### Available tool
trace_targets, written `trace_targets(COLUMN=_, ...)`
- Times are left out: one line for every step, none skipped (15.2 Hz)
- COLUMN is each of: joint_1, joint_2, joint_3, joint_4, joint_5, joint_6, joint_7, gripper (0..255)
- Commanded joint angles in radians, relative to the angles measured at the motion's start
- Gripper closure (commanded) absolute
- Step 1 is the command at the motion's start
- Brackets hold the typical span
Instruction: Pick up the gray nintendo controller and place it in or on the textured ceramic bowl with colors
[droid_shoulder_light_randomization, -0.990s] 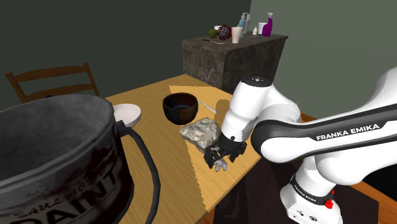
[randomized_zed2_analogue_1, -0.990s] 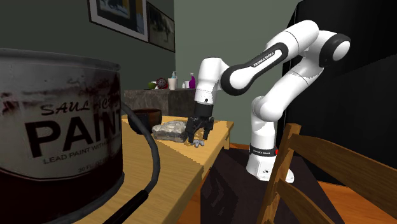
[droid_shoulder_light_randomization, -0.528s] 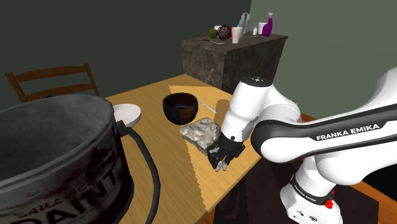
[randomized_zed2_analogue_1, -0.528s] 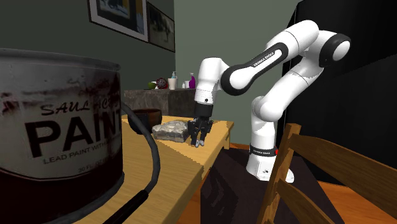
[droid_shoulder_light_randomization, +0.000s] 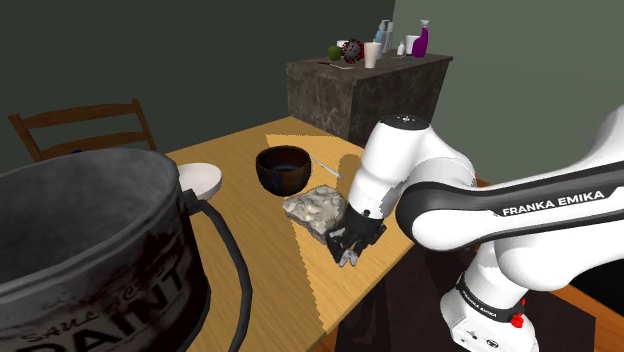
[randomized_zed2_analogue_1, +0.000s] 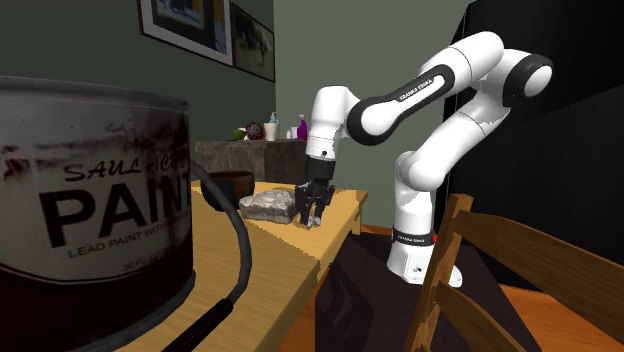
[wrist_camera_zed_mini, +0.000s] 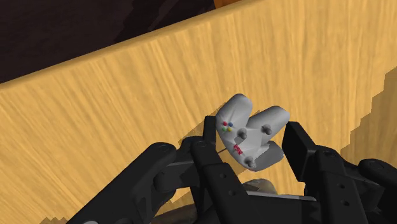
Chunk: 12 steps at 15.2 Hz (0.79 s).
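Gray nintendo controller (wrist_camera_zed_mini: 253, 132) lies between the two black fingers of the gripper (wrist_camera_zed_mini: 251, 125) in the wrist view, centre-right of the frame, over the wooden desk (wrist_camera_zed_mini: 114, 108). The fingers are closed in on it: one presses the side with the coloured buttons, the other meets the ends of its rounded grips, so its length runs from finger to finger. Whether it is clear of the desk I cannot tell.

In the shoulder view the gripper (droid_shoulder_light_randomization: 348, 248) points down near the desk's lower-right edge, with grey bits of the controller (droid_shoulder_light_randomization: 348, 262) showing at its tips. The dark bowl (droid_shoulder_light_randomization: 284, 168) sits up and to the left of it, well apart. A pale, rock-like lump (droid_shoulder_light_randomization: 316, 207) lies between them, just beside the gripper. My judgement is that the carry has to rise over that lump before heading up-left to the bowl.

In the second exterior view the gripper (randomized_zed2_analogue_1: 309, 213) hangs at frame centre. The lump (randomized_zed2_analogue_1: 266, 205) is just to its left and the bowl (randomized_zed2_analogue_1: 232, 183) is further left, partly behind the big paint can (randomized_zed2_analogue_1: 90, 180).
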Motion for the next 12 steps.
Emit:
trace_targets(joint_1=-0.002, joint_2=-0.021, joint_3=-0.014, joint_4=0.016, joint_5=-0.012, joint_6=-0.037, joint_7=0.002, gripper=255)
trace_targets(joint_1=-0.003, joint_2=-0.030, joint_3=-0.020, joint_4=0.025, joint_5=-0.019, joint_6=-0.055, joint_7=0.003, gripper=255)
trace_targets(joint_1=-0.005, joint_2=-0.038, joint_3=-0.027, joint_4=0.034, joint_5=-0.025, joint_6=-0.072, joint_7=0.004, gripper=255)
trace_targets(joint_1=-0.006, joint_2=-0.046, joint_3=-0.033, joint_4=0.043, joint_5=-0.031, joint_6=-0.089, joint_7=0.005, gripper=255)
trace_targets(joint_1=-0.008, joint_2=-0.054, joint_3=-0.040, joint_4=0.053, joint_5=-0.037, joint_6=-0.105, joint_7=0.006, gripper=255)
trace_targets(joint_1=-0.010, joint_2=-0.061, joint_3=-0.046, joint_4=0.062, joint_5=-0.042, joint_6=-0.122, joint_7=0.007, gripper=255)
trace_targets(joint_1=-0.011, joint_2=-0.067, joint_3=-0.052, joint_4=0.072, joint_5=-0.048, joint_6=-0.138, joint_7=0.008, gripper=255)
trace_targets(joint_1=-0.013, joint_2=-0.073, joint_3=-0.058, joint_4=0.082, joint_5=-0.054, joint_6=-0.154, joint_7=0.009, gripper=255)
trace_targets(joint_1=-0.015, joint_2=-0.079, joint_3=-0.064, joint_4=0.092, joint_5=-0.060, joint_6=-0.169, joint_7=0.010, gripper=255)
trace_targets(joint_1=-0.017, joint_2=-0.084, joint_3=-0.070, joint_4=0.103, joint_5=-0.065, joint_6=-0.185, joint_7=0.011, gripper=255)
trace_targets(joint_1=-0.019, joint_2=-0.089, joint_3=-0.076, joint_4=0.113, joint_5=-0.071, joint_6=-0.200, joint_7=0.012, gripper=255)
trace_targets(joint_1=-0.020, joint_2=-0.093, joint_3=-0.081, joint_4=0.124, joint_5=-0.076, joint_6=-0.215, joint_7=0.012, gripper=255)
